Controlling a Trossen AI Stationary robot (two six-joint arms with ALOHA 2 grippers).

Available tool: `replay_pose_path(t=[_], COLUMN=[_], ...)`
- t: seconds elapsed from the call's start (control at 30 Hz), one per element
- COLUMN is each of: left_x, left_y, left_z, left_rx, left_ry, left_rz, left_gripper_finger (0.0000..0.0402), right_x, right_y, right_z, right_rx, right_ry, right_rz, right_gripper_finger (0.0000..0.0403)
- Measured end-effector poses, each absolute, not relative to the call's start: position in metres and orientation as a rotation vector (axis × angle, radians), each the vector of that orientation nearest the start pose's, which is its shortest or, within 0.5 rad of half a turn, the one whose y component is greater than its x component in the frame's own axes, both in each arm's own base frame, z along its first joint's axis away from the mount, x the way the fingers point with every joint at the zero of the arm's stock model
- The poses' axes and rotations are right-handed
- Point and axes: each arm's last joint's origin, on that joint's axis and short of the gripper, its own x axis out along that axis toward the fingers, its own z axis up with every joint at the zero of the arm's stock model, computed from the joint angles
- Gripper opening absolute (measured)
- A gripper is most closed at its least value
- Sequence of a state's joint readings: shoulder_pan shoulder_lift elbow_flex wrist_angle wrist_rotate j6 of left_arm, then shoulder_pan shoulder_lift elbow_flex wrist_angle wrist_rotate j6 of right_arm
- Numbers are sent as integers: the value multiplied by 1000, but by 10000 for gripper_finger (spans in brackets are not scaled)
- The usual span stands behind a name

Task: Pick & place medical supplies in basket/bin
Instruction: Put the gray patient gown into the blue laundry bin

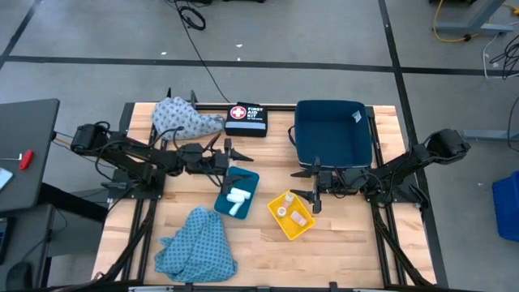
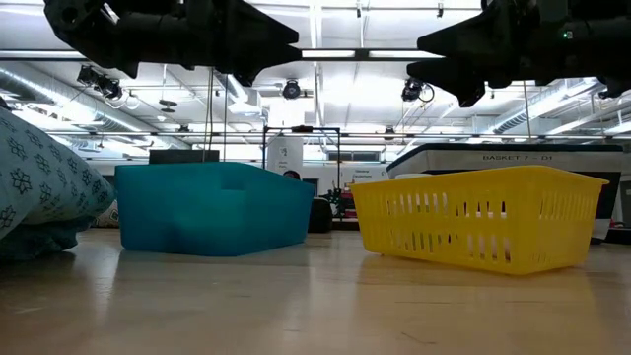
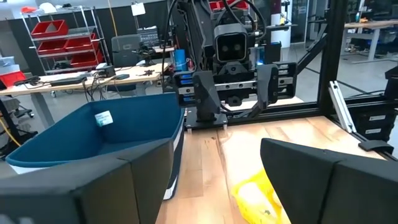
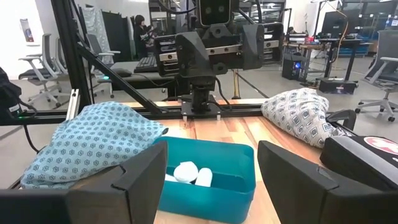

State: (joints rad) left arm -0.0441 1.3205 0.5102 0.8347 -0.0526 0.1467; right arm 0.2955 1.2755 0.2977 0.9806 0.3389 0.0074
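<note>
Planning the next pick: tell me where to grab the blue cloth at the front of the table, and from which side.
Come straight down on the cloth and pinch a raised fold near its middle. It lies crumpled in a loose heap on the wood, so its ridges probably offer the easiest hold. The left tool is nearer than the right tool.

Low view: both arms cut off by top edge, grippers partly in frame. Cloth (image 2: 39,192) cut by left edge. Teal tray (image 2: 212,209) and yellow basket (image 2: 483,222) walls hide their contents. High view: three small items in the yellow basket. Left wrist view: yellow basket (image 3: 252,198) mostly hidden behind the fingers (image 3: 329,186).
</note>
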Motion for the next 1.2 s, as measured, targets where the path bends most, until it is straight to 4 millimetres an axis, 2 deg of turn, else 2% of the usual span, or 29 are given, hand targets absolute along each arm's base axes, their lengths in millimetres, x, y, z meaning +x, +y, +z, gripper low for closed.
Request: replay_pose_path(t=[0.33, 0.57, 0.73, 0.9, 1.2], left_x=[263, 258, 247, 239, 229], left_y=[-10, -17, -14, 2, 45], left_z=[225, 222, 228, 228, 207], left_rx=[133, 50, 129, 173, 115], left_ry=[-18, 75, 120, 188, 394], left_rz=[9, 12, 299, 563, 785], left_gripper_finger=[243, 243, 243, 243, 285], right_x=[218, 218, 218, 218, 218], right_y=[56, 56, 56, 56, 56], right_z=[185, 181, 179, 179, 180], right_rx=[12, -4, -13, -17, -37], right_ry=[9, 58, 74, 72, 68], right_rz=[-42, -42, -45, -45, -45], right_gripper_finger=[258, 258, 258, 258, 258])
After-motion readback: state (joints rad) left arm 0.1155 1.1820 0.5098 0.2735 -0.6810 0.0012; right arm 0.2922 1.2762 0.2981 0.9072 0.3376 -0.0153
